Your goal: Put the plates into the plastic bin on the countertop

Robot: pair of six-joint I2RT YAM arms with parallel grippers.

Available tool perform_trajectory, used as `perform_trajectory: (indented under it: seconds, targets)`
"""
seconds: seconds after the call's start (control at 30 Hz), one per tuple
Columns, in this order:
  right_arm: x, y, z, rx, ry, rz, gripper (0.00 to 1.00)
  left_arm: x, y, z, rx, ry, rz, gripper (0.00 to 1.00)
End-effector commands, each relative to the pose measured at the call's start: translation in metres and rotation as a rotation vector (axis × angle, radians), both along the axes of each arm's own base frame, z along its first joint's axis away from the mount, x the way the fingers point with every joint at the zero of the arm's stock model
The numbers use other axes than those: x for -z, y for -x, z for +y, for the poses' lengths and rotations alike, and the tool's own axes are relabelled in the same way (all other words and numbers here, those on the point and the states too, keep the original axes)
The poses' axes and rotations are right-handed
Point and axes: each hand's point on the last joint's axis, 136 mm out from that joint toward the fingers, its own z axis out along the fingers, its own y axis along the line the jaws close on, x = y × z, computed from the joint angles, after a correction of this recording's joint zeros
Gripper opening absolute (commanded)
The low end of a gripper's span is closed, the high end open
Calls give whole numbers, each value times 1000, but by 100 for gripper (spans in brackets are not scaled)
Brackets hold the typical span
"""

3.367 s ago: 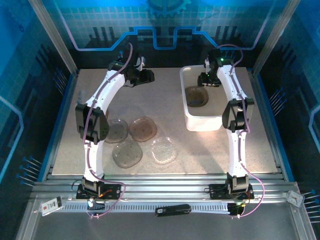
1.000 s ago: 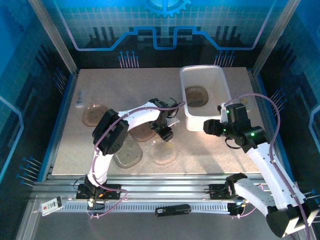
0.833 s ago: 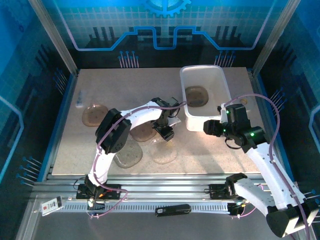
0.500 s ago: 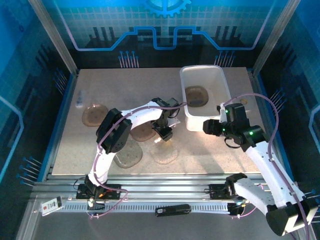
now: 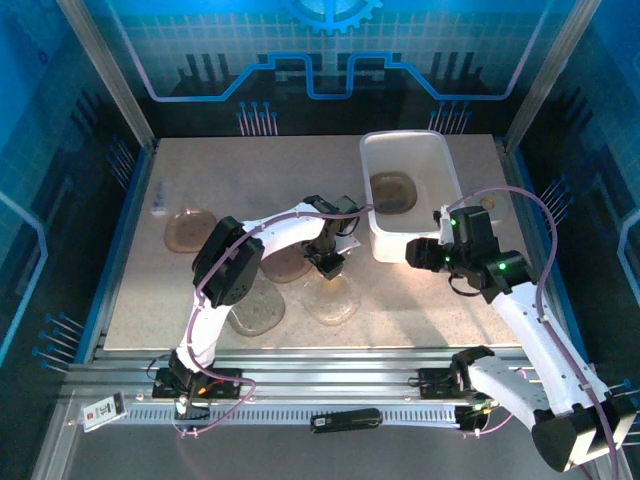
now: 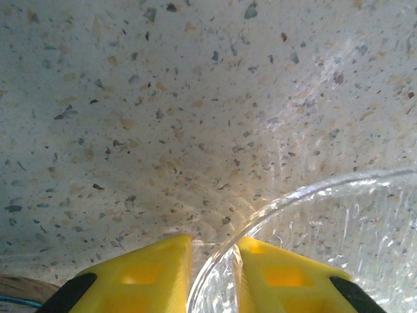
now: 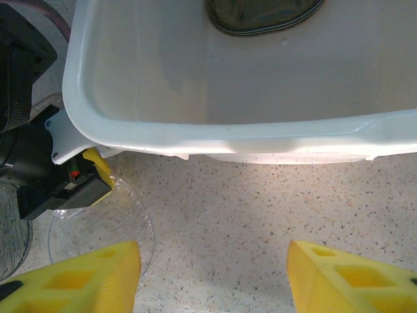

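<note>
A clear plate lies on the countertop in front of the plastic bin. My left gripper stands over its far rim. In the left wrist view its yellow fingers are drawn in close, with the clear plate's rim between them, left gripper. A brown plate lies inside the bin. My right gripper hovers open before the bin's near wall, with bare counter between its fingers, right gripper. The clear plate shows at its left.
Three smoky plates lie on the left half: one far left, one near the front, one partly under the left arm. A small white disc sits right of the bin. A small clear object lies by the left edge.
The left gripper's jaws have narrowed around the clear plate's rim over the last second. The right arm has drawn back from the bin and is now still.
</note>
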Motion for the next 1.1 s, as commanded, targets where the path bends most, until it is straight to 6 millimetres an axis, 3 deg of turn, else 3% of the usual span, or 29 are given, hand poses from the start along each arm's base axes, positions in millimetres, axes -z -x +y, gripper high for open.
perform_trajectory:
  seconds: [0.0, 0.2, 0.6, 1.07]
  targets:
    - [-7, -1, 0, 2, 8, -36, 62, -6, 6, -1, 3, 10, -1, 21]
    - [-11, 0, -1, 3, 8, -42, 62, -18, 7, -8, -24, 78, -20, 16]
    - [-17, 2, -1, -4, 6, -58, 62, -45, 10, -1, -102, 138, -78, 10]
    - [-18, 4, 8, -34, -37, -47, 60, -98, 2, 24, -273, 287, -188, 5]
